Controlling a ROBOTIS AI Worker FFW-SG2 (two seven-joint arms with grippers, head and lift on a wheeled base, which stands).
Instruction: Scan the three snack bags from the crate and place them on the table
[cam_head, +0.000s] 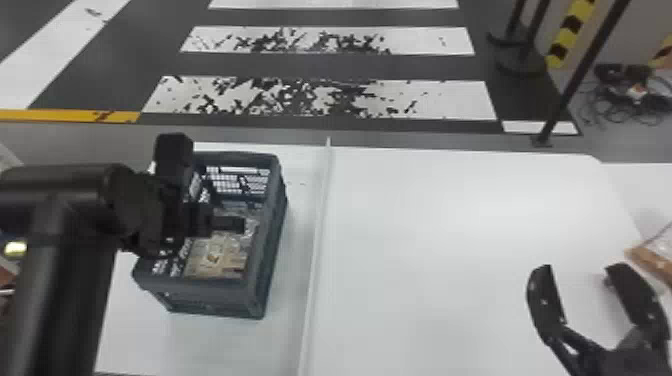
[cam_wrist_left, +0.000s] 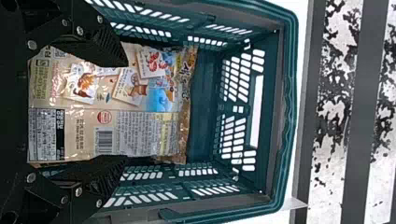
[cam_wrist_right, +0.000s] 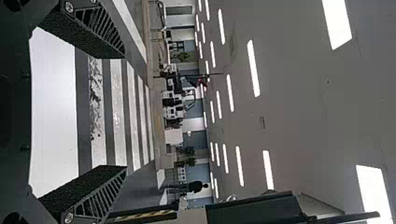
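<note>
The left gripper (cam_head: 227, 224) reaches down inside the dark crate (cam_head: 270, 240), over a snack bag (cam_head: 215, 257) lying in it. In the left wrist view my left gripper (cam_wrist_left: 123, 109) stands open, one finger near each long side of the bag (cam_wrist_left: 135, 112), whose printed back with a barcode faces the camera; the crate (cam_wrist_left: 287, 107) surrounds it. Whether other bags lie beneath is hidden. At the right, above the white table (cam_head: 425, 240), my right gripper (cam_head: 580, 277) is open with nothing between its fingers; in the right wrist view the right gripper (cam_wrist_right: 123, 112) is likewise spread.
A raised white strip (cam_head: 317, 250) runs along the table between the crate and the right half. A brown-edged object (cam_head: 652, 262) lies at the far right. Behind the table stands a black post (cam_head: 575, 75).
</note>
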